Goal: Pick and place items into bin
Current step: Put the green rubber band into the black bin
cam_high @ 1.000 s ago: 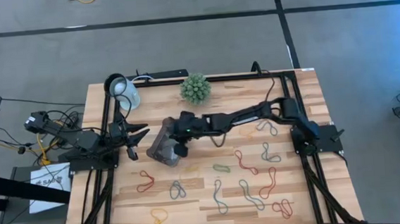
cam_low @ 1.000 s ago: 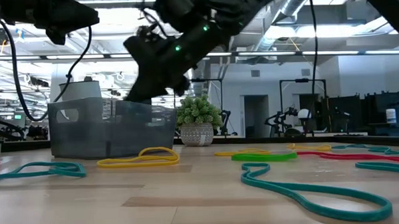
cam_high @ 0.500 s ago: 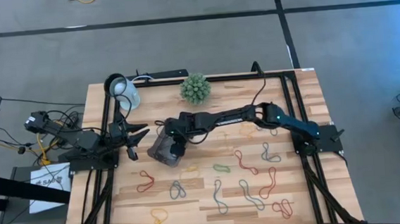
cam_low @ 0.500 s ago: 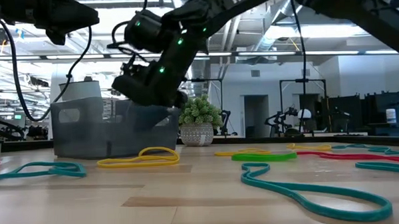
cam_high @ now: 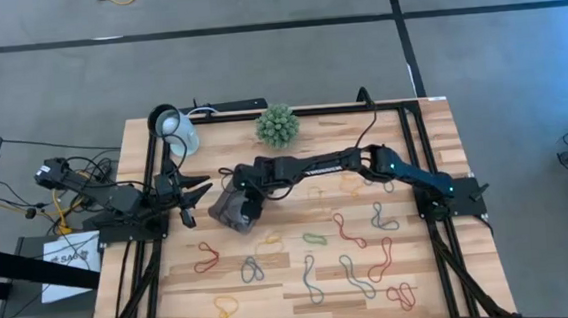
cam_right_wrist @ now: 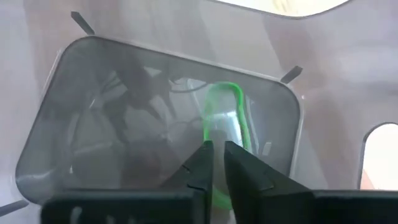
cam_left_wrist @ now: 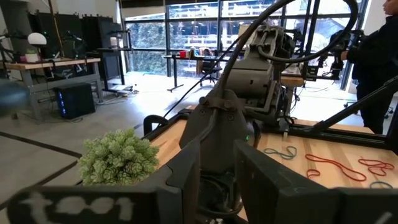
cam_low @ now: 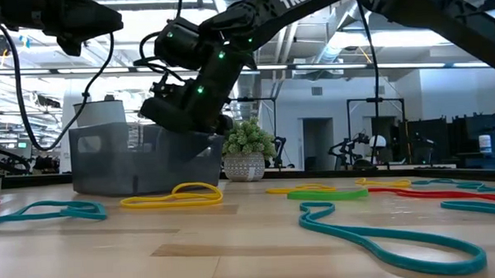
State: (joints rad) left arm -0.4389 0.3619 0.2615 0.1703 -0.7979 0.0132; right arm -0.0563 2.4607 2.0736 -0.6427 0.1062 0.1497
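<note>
While the right arm stretches across the surface [cam_high: 412, 270] in the high view, its right end effector [cam_high: 239, 204] sits over the bin [cam_high: 225, 209]; the left end effector [cam_high: 194, 191], fingers spread and empty, waits beside it. Low view: loops [cam_low: 173, 194] lie scattered on the wood. Right wrist view: fingers [cam_right_wrist: 200, 167] slightly parted, a green loop [cam_right_wrist: 225, 124] between them, hanging into the bin; whether they grip it I cannot tell
</note>
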